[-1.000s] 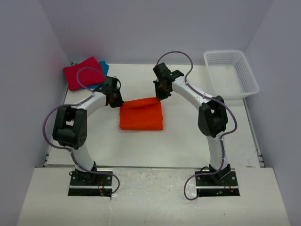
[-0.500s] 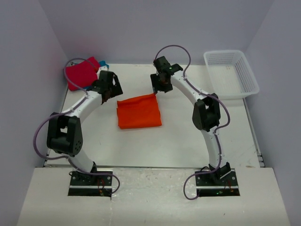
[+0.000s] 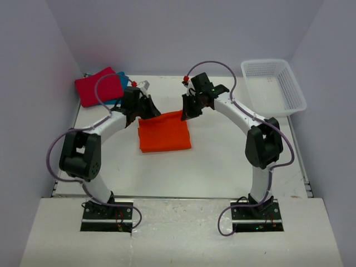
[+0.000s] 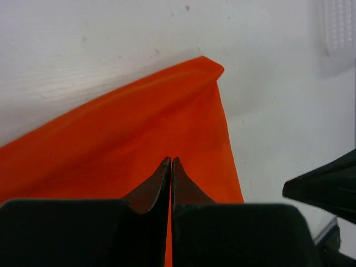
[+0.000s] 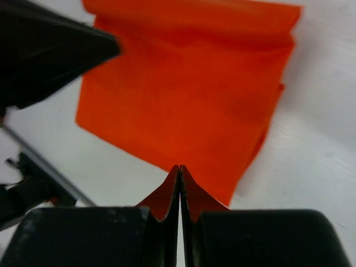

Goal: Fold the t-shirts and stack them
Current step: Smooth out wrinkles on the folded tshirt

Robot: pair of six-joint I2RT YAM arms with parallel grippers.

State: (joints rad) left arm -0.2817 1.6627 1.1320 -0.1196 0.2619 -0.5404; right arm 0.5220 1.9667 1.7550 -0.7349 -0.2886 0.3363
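Observation:
The orange t-shirt (image 3: 164, 133) lies folded flat in a rough rectangle mid-table. My left gripper (image 3: 146, 109) hangs at its far left corner, jaws shut, tips over the cloth (image 4: 111, 144) in the left wrist view (image 4: 170, 159). My right gripper (image 3: 186, 109) is at the far right corner, also shut (image 5: 179, 167), its tips at the edge of the cloth (image 5: 183, 83). No cloth is visibly pinched in either. The crimson t-shirt (image 3: 98, 87) lies folded at the far left on the teal one (image 3: 123, 78), of which only an edge shows.
A white lattice basket (image 3: 273, 86) stands at the far right corner and shows at the top right of the left wrist view (image 4: 339, 25). Each wrist view catches the other arm: the right arm (image 4: 328, 186) and the left arm (image 5: 44, 50). Walls close in the table.
A second ago both grippers held the shirt's raised far edge. They opened, let it drop flat and drew back, then came in to its far corners and shut.

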